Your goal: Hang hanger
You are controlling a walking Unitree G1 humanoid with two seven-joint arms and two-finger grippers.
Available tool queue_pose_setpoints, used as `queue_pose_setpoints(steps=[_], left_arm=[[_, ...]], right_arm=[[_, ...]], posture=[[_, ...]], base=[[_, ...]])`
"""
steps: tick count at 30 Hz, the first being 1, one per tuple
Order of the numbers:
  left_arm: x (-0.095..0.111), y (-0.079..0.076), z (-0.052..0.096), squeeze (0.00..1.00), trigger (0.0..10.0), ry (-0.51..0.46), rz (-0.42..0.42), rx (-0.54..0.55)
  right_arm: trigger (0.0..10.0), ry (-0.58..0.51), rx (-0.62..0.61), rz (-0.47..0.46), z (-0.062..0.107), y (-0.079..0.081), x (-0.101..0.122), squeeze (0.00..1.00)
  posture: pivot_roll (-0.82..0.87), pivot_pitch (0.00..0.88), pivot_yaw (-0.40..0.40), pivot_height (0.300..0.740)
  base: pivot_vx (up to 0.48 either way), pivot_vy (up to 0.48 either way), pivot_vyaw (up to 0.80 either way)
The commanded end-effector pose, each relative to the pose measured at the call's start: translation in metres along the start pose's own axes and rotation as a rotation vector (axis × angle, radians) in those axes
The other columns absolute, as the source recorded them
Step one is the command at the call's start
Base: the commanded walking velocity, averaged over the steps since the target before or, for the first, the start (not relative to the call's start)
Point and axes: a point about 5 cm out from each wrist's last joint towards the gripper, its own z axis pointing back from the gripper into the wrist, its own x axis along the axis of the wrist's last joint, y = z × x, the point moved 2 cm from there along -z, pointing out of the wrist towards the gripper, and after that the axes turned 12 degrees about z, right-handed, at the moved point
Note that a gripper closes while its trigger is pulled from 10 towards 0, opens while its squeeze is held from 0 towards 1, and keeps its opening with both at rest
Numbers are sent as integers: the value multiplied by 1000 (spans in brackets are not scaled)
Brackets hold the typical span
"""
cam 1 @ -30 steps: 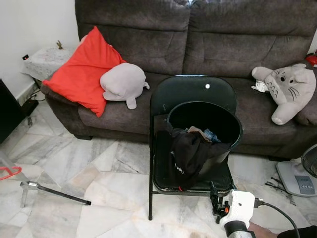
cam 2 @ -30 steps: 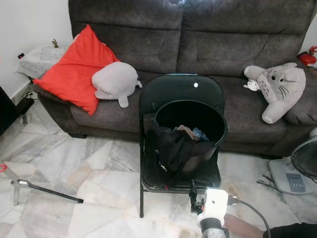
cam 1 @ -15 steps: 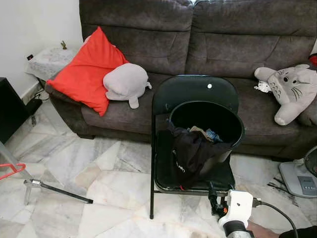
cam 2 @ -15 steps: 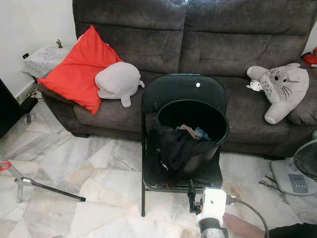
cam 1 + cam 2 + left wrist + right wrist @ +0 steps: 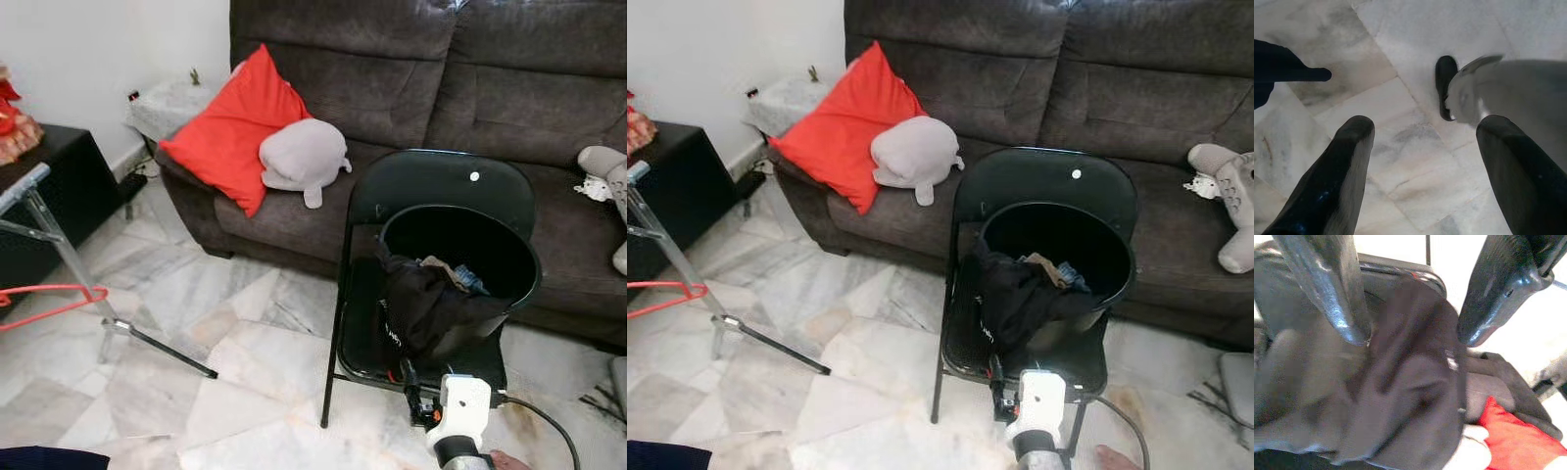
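Standing on the pale marble tile floor (image 5: 245,333), we face a black folding metal chair (image 5: 441,196) that carries a round black plastic bucket (image 5: 509,294) on its seat. A black garment (image 5: 416,313) spills over the bucket's near rim and hangs down toward the seat. Behind the chair runs a dark grey fabric sofa (image 5: 509,69), with a red square cushion (image 5: 235,132) leaning in its corner and a pale grey rounded plush toy (image 5: 302,157) resting against that cushion.

Our right gripper (image 5: 409,384) reaches low in front of the chair's near edge, a white wrist housing (image 5: 460,401) behind it. In the right wrist view its two black fingers (image 5: 1327,289) stand spread apart with nothing between them, pointing at the black garment (image 5: 1415,396).

The red wire hanger (image 5: 49,304) is well away from that gripper, on the far left, by a slanted silver metal stand leg (image 5: 64,255); we cannot tell whether it hangs from the stand or only sits beside it. A black low cabinet (image 5: 59,186) stands behind the stand.

Our left gripper (image 5: 1422,161) hangs idle over the floor, its black fingers (image 5: 1337,171) released and wide apart, holding nothing.
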Motion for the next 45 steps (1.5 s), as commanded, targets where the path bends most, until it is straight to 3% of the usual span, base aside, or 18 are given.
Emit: queue_pose_setpoints(steps=[1,4,13,23,27,38,45], left_arm=[[-6,4,2,0,10000,24,-12,8],[-6,3,2,0,10000,25,-13,8],[-18,-17,-1,0,10000,43,-26,-20],[-21,-22,-2,0,10000,45,-34,-27],[-17,-20,-2,0,10000,38,-44,-29],[-2,15,5,0,10000,21,-44,-1],[-7,2,2,0,10000,26,-45,-16]], right_arm=[[10000,14,-4,-3,3,1,-4,0],[10000,18,-7,-2,4,0,-5,0],[10000,24,-28,-23,2,-3,-5,0],[10000,62,-39,-36,4,-4,-11,0],[10000,143,-51,-43,-2,-7,-21,0],[10000,109,33,-13,-33,-6,-2,0],[10000,167,-6,-2,-39,-18,-13,0]], posture=[[-72,108,37,721],[-72,108,37,721],[-72,109,36,721],[-75,110,37,721],[-76,112,39,721],[-72,110,42,721],[-64,109,45,721]], base=[[0,0,0],[0,0,0],[0,0,0],[0,0,0],[0,0,0],[0,0,0],[0,0,0]])
